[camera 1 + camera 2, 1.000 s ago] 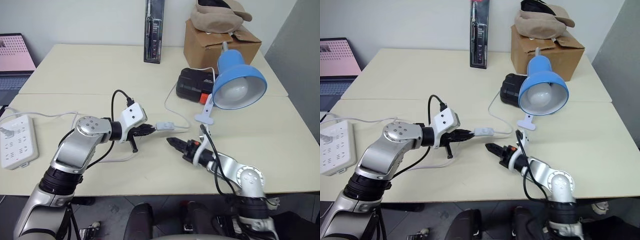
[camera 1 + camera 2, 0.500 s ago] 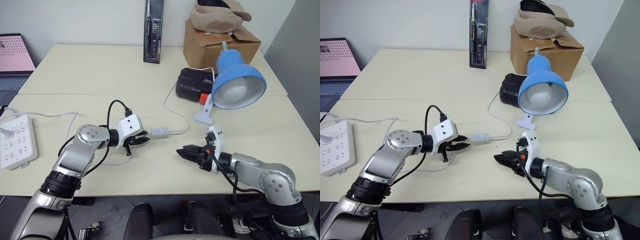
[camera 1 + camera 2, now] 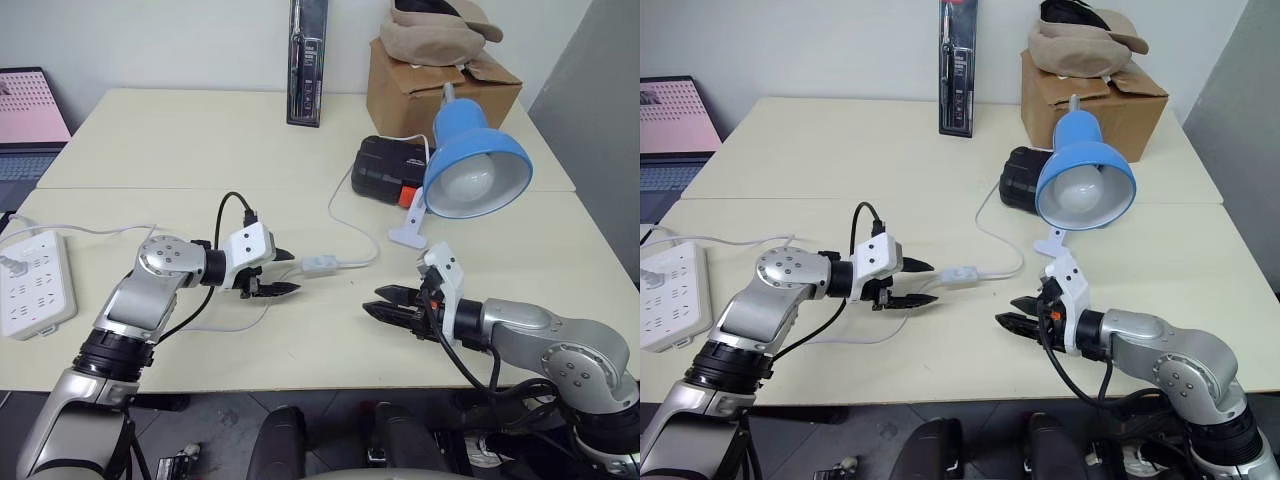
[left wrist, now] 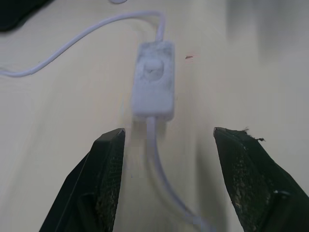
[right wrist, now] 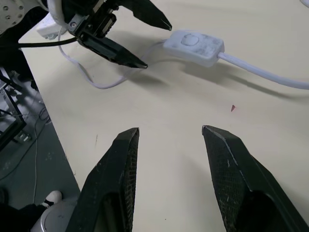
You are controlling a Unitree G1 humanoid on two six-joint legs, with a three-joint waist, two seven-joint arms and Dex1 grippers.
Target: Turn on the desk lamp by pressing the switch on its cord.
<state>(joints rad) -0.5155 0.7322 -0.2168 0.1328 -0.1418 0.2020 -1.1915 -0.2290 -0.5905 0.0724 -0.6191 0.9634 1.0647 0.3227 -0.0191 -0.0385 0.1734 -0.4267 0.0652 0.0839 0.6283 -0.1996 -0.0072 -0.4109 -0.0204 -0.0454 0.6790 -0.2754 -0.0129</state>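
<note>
Presently, left fingers (image 3: 283, 271): spread apart, nothing held, tips just short of the switch (image 3: 319, 264).
Right fingers (image 3: 383, 301): parted, empty, apart from it.
Switch: flat on the tabletop (image 3: 180, 140), mid-cord (image 3: 345, 222).
Desk lamp (image 3: 476, 170): unlit.
Risk: loose switch could be pushed aside, not pressed.
Writing: none legible.

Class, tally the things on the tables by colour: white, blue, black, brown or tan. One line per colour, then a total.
White: 3 – power strip, switch, cord
Blue: 1 – desk lamp
Black: 2 – battery pack, tall package
Brown or tan: 2 – cardboard box, cap
Total: 8
</note>
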